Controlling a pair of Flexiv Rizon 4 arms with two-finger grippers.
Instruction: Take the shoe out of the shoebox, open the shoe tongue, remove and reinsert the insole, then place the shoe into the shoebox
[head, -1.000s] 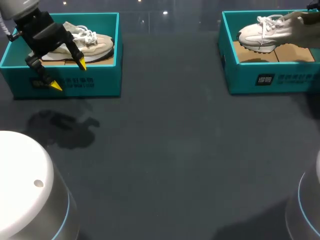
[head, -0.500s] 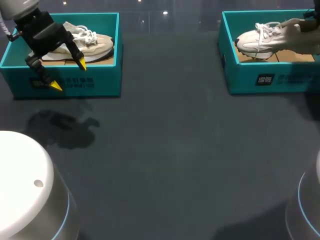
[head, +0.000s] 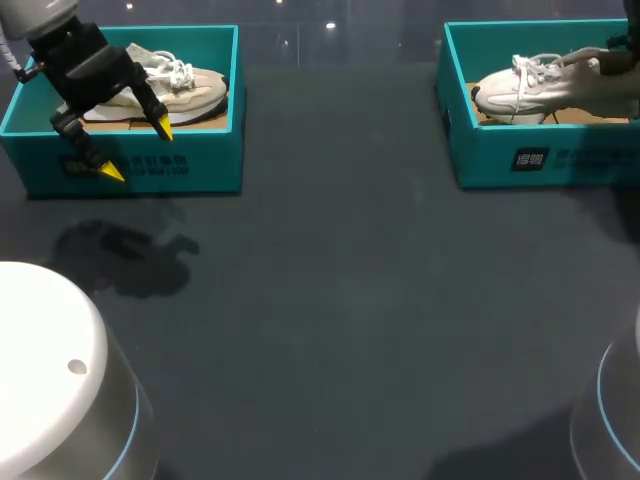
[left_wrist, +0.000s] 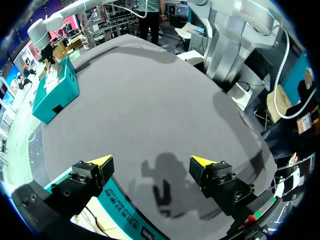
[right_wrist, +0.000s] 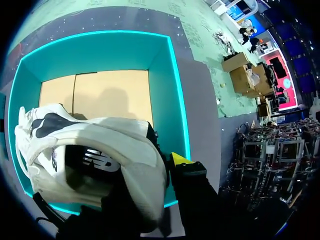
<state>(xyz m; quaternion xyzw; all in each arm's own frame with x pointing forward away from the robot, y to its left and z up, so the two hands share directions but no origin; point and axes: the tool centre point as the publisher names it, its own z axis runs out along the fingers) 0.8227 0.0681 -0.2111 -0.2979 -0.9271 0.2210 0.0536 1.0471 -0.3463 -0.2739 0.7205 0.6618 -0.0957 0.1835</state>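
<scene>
In the head view, a dark grey table (head: 330, 300) is seen with 2 teal boxes at its far side. In the left shoebox (head: 200, 160) a beige shoe (head: 195, 90) is laid with its long axis across the view and its toe toward the middle of the table. The left gripper (head: 138, 151) is held over the front wall of this box, its fingers spread wide with nothing between them. In the right shoebox (head: 500, 150) the white shoe (head: 520, 85) is seen, long axis also across the view, toe toward the middle. Its heel end is cut off at the edge.

In the left wrist view, the table and the gripper's shadow are seen ahead of the wide fingers. The right shoebox is shown far across the table. The shoe inside can be made out.

In the right wrist view, the white shoe is clamped at its heel by the right gripper (right_wrist: 167, 172), above the cardboard floor (right_wrist: 110, 95) of the right shoebox. Only 1 yellow tip is seen against the heel. The other finger is inside the shoe's opening.
</scene>
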